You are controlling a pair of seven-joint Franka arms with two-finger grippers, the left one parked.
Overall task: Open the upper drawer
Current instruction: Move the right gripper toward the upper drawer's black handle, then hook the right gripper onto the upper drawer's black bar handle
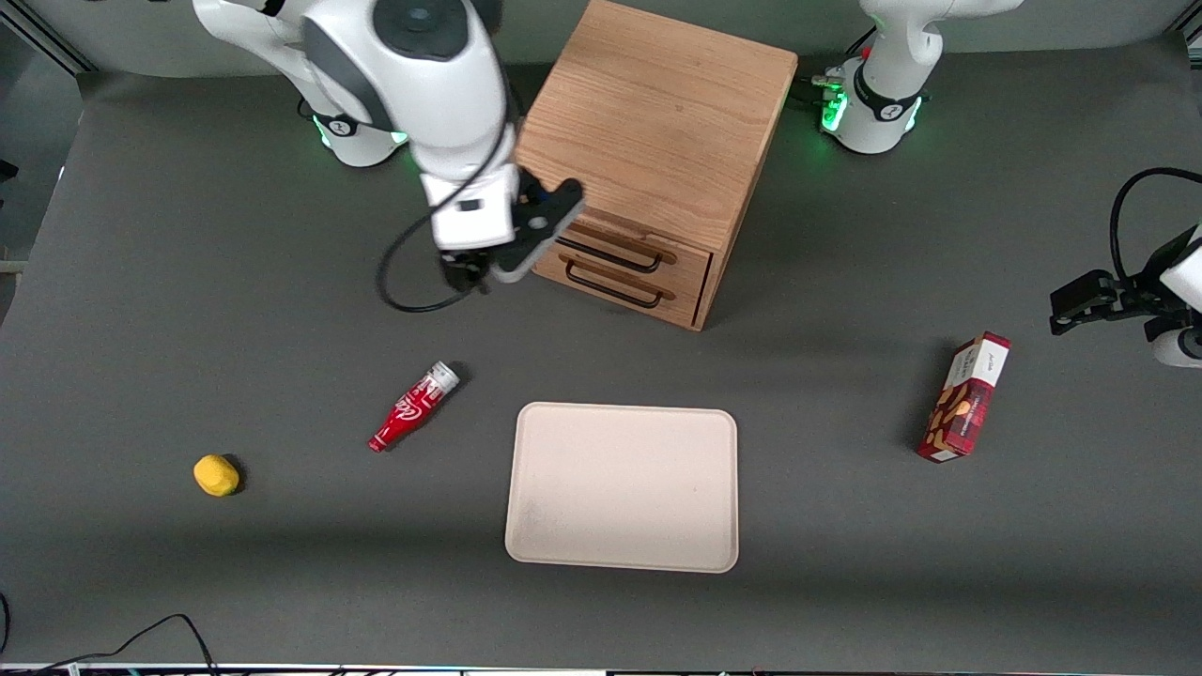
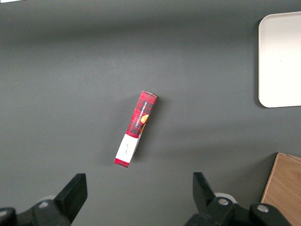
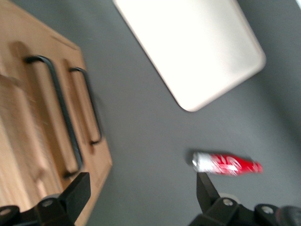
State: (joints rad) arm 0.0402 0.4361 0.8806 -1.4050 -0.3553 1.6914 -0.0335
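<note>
No text on anything can be read.

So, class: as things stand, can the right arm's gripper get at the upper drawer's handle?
Probably yes. The gripper, fingers open, hovers just in front of the cabinet, and nothing lies between it and the upper drawer's handle.

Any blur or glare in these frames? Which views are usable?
Right wrist view: motion-smeared; the tray is blown out to white, the upper drawer handles and red bottle soft. Front view: sharp, even light, soft shadows; the hand, open, hangs beside the cabinet. Left wrist view: sharp; the snack box reads clearly.
</note>
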